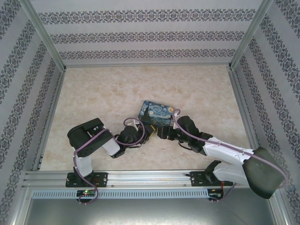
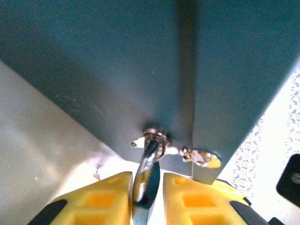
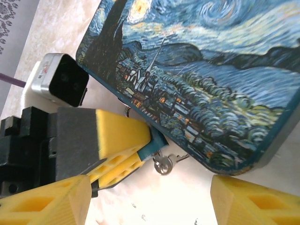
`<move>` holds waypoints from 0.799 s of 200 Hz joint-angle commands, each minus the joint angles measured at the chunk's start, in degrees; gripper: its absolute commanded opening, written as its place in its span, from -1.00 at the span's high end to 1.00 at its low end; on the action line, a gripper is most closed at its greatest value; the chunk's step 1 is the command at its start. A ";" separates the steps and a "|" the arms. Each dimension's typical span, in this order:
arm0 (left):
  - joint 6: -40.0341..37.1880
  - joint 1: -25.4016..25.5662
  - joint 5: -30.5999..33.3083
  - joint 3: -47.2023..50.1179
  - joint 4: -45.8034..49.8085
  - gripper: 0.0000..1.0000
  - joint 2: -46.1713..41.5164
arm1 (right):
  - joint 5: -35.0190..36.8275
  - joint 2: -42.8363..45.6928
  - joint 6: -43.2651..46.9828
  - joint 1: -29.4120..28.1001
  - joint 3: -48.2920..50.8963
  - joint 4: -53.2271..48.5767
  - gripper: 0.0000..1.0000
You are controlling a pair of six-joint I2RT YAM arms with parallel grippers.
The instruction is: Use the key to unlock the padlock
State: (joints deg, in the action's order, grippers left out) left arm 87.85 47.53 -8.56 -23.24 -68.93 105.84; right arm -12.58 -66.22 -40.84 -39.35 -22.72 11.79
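Pointing straight ahead from the left pincer (image 2: 147, 182), the key (image 2: 149, 153) sits in the padlock (image 2: 157, 137); whether that pincer grips it is unclear, and the right pincer (image 3: 150, 190) is released.

No lettering is legible; tiny red marks on the silver camera housing (image 3: 44, 70) are too small to read.

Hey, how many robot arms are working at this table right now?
2. The left arm reaches in from the near left and the right arm from the near right. They meet at the near edge of the painted box. No third arm seems hidden.
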 commanded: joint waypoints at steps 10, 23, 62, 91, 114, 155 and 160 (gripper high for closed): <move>-5.33 -0.13 -0.09 1.60 8.43 0.23 -6.74 | 0.22 -3.82 -3.43 -1.00 -0.35 6.14 -0.36; -6.61 -0.15 0.54 2.03 11.65 0.09 -10.12 | 0.59 -5.32 -4.09 -1.00 -0.63 7.44 -0.36; -10.97 -0.15 3.47 2.68 25.95 -0.21 -22.61 | 2.02 -8.20 -4.78 -0.30 -2.21 9.45 -0.37; -15.32 -0.31 6.36 1.39 39.71 -0.45 -33.00 | 0.86 -9.55 -3.81 2.42 -5.14 9.11 -0.37; -18.45 -0.67 7.99 -0.52 48.44 -0.56 -38.70 | -1.31 -12.08 -2.56 5.78 -9.15 8.18 -0.37; -20.58 -1.94 8.29 -2.29 54.11 -0.59 -41.41 | -6.37 -15.05 -2.91 9.20 -11.49 9.26 -0.33; -21.06 -2.13 8.24 -2.78 55.11 -0.59 -41.42 | -6.47 -14.69 -3.04 9.14 -10.91 9.53 -0.33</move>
State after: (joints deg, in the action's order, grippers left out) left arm 70.67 46.65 -1.63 -23.49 -22.39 65.12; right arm -15.68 -81.08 -44.66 -30.35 -33.63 19.79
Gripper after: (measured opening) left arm 0.794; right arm 0.670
